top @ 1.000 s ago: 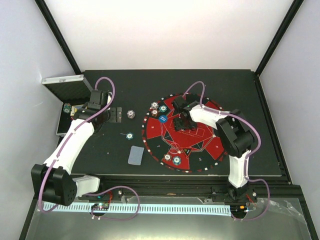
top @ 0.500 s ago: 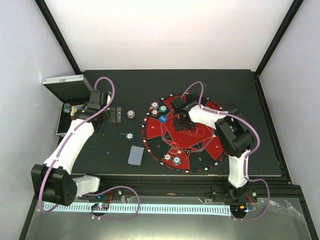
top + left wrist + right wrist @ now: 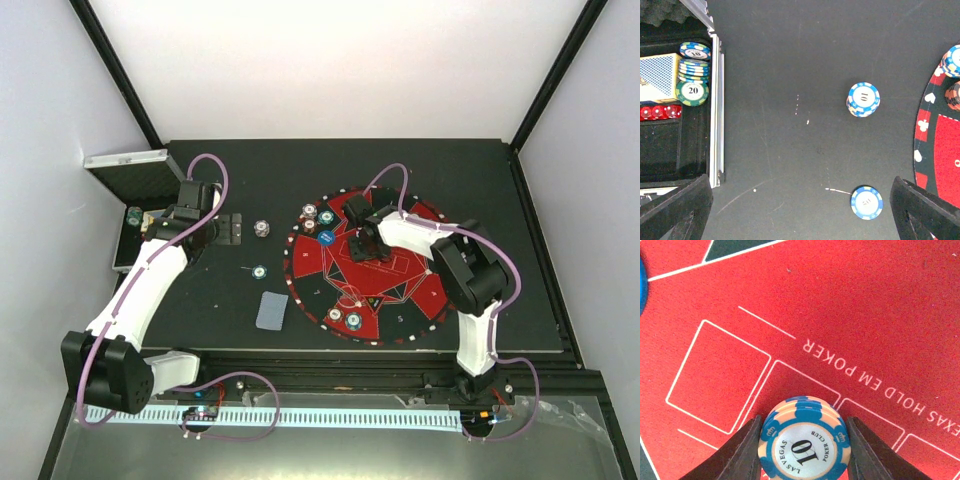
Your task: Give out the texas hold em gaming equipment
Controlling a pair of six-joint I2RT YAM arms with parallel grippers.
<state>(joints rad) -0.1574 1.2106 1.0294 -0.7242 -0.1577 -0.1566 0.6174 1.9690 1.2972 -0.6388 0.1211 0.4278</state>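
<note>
Worktop shows bare black surface along its far and right edges. Round red-and-black mat sits right of centre, its rim close to the near edge. Silver case lies open at the left edge. Left end effector hangs spread wide and empty between case and mat, with a blue chip stack and a lone blue chip on the worktop in its view. Right end effector, over the mat's middle, clasps a blue-and-cream chip stack standing on the red felt, fingers against both sides.
</note>
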